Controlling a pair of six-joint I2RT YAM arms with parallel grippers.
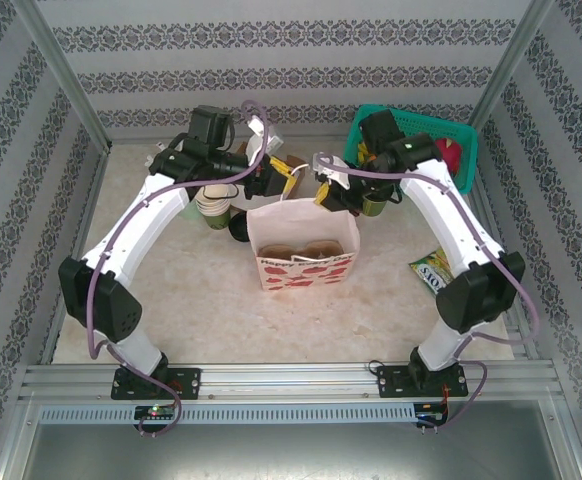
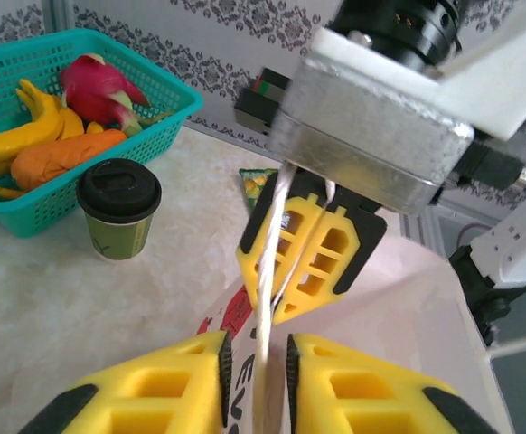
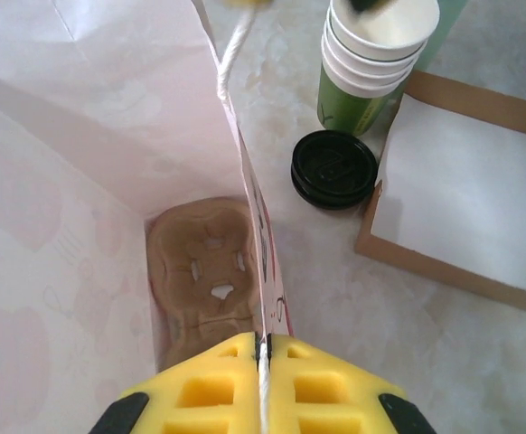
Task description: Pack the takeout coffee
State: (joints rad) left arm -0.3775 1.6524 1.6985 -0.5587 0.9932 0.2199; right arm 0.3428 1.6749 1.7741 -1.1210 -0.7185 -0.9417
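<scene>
Marbled surface (image 2: 64,316): green paper cup with black plastic lid (image 2: 118,210) stands beside teal basket (image 2: 159,117). Right arm's jaws clamp string handle (image 3: 230,54) of white paper bag (image 1: 306,265); left arm's jaws slightly apart around it.

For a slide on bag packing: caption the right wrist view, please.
The right gripper shut on the white paper bag's string handle, a brown pulp cup carrier lying inside.
</scene>
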